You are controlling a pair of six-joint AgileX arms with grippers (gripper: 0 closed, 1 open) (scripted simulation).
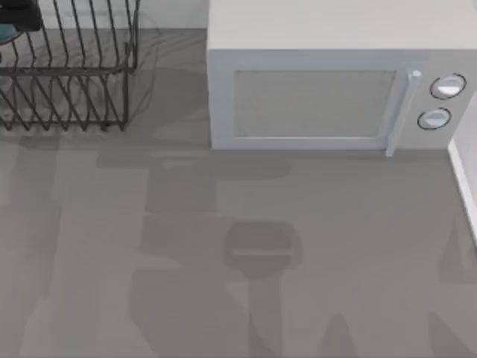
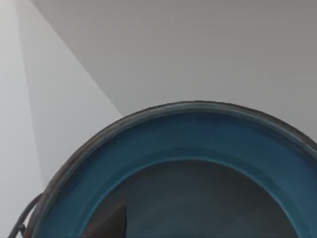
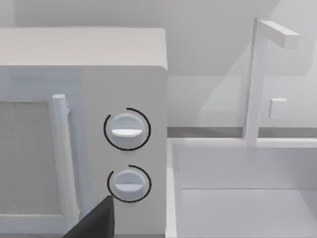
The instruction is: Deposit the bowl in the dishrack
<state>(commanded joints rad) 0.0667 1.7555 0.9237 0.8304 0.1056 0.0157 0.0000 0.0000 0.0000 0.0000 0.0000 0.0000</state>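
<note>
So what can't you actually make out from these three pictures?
- Round blue-teal bowl: the left wrist view's lower edge cuts it off.
- Dark wire dishrack: the top view's corner crops it, so what lies inside is unclear.
- Left gripper's dark tip: fingers cropped by that corner.

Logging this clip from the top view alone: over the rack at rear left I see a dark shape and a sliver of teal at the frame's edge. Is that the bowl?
Observer: Yes. The dark shape is the left gripper, and its wrist view has the bowl close up, blue inside with a greyish bottom.
Operator: Is it down in the rack?
Observer: A bit of dark wire from the rack shows just beside the bowl's rim. I cannot tell whether the bowl rests on it.
Operator: And the right arm?
Observer: Its wrist view faces the microwave knobs, with a white sink and tap beside the microwave.
</note>
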